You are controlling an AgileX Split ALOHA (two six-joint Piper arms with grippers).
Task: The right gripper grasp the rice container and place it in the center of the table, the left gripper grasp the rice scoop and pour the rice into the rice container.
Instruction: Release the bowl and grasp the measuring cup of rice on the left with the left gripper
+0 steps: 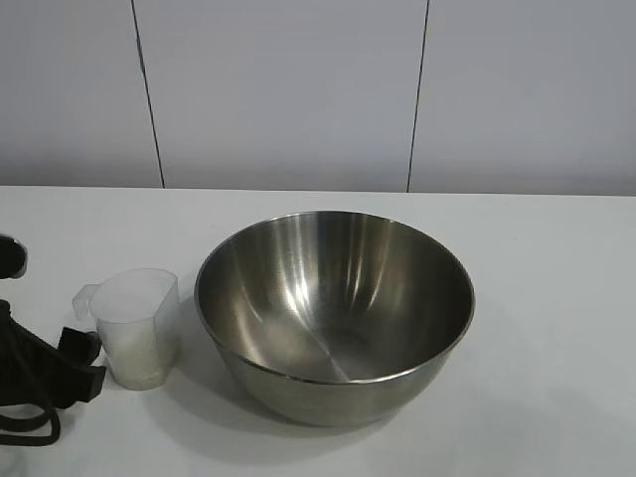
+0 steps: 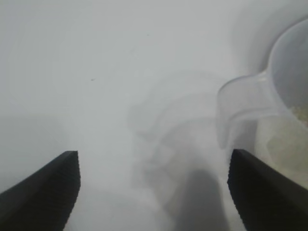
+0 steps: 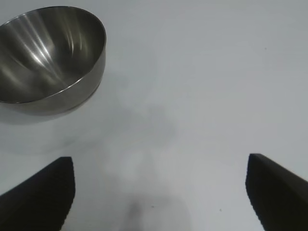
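Here we are at the white counter, and the big steel rice container sits right in the middle of it, upright, its shiny inside bare as far as the exterior view shows. Just beside it, on the left-arm side, stands the rice scoop, a small translucent cup, upright on the counter, its little handle sticking out away from the bowl. The two are close together, and whether they touch is hard to call from here. Down at the left edge of the exterior view comes the left claw, black with looped cables trailing behind, its fingers low over the counter and right up against the scoop's handle side. From the left wrist camera the left claw is spread wide, released, nothing between its two ridged black fingers but bare counter; the rice scoop lies just ahead of one finger, handle curving toward the camera, and a patch of rice shows pale and grainy inside the cup. No grip on the handle yet. Over on the other side, the right claw is out of the exterior shot; its own wrist camera shows it released too, fingers far apart over empty counter, holding nothing, with the rice container well apart from it.
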